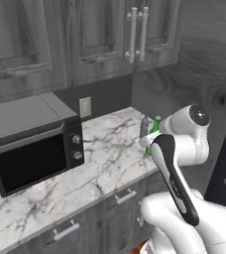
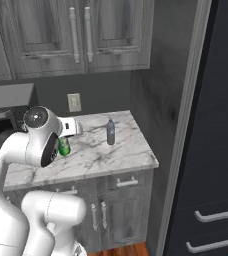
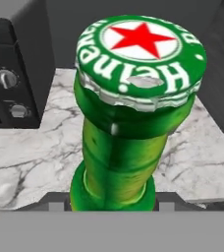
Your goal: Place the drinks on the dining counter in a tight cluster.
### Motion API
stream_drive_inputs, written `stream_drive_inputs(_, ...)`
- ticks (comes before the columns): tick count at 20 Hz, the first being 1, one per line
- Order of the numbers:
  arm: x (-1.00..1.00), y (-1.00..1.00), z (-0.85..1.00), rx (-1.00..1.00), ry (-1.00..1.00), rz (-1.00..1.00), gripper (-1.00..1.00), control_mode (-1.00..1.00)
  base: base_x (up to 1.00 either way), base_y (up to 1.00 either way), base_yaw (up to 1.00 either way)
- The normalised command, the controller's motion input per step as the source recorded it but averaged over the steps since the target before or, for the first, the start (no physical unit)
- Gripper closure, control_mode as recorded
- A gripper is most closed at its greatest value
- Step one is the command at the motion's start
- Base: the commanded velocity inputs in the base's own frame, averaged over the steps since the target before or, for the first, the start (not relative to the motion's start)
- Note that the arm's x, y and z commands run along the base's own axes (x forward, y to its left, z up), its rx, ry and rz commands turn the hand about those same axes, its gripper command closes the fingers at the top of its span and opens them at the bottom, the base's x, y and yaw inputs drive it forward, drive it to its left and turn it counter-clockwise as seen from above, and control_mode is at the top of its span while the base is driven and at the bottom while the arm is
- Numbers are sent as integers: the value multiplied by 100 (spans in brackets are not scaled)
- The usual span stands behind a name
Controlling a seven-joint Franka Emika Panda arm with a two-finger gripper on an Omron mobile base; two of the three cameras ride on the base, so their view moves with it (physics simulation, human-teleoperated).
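Observation:
A slim green glass bottle (image 3: 119, 147) with a red-star cap stands up between my gripper's (image 3: 112, 203) two dark tips, which are shut on its lower body. The same bottle shows as a green patch beside my arm (image 1: 156, 125) (image 2: 63, 146), over the right part of the marble counter with the microwave (image 1: 105, 149). Whether its base touches the marble is hidden. A small grey bottle (image 2: 110, 132) (image 1: 144, 127) stands upright on this counter just right of the green one. The dining counter is out of view.
The black microwave (image 1: 30, 149) (image 3: 11, 74) sits at the counter's left end. Dark wood wall cabinets (image 1: 85, 34) hang above it. A tall wood panel (image 2: 161, 100) closes off the counter's right end, with dark drawers (image 2: 216, 150) beyond it.

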Motion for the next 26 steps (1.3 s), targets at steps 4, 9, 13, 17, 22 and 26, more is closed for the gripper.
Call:
stream_drive_inputs(4, 0, 0, 0, 0, 0, 0, 100, 100, -79, 21, 31)
stream_drive_inputs(9, 0, 0, 0, 0, 0, 0, 100, 100, -67, 49, 58)
stream_drive_inputs(13, 0, 0, 0, 0, 0, 0, 100, 100, -31, 58, 73)
stream_drive_inputs(17, 0, 0, 0, 0, 0, 0, 100, 100, -26, 61, 77)
stream_drive_inputs(22, 0, 0, 0, 0, 0, 0, 100, 100, -12, 63, 85)
stream_drive_inputs(26, 0, 0, 0, 0, 0, 0, 100, 100, -5, 51, 91)
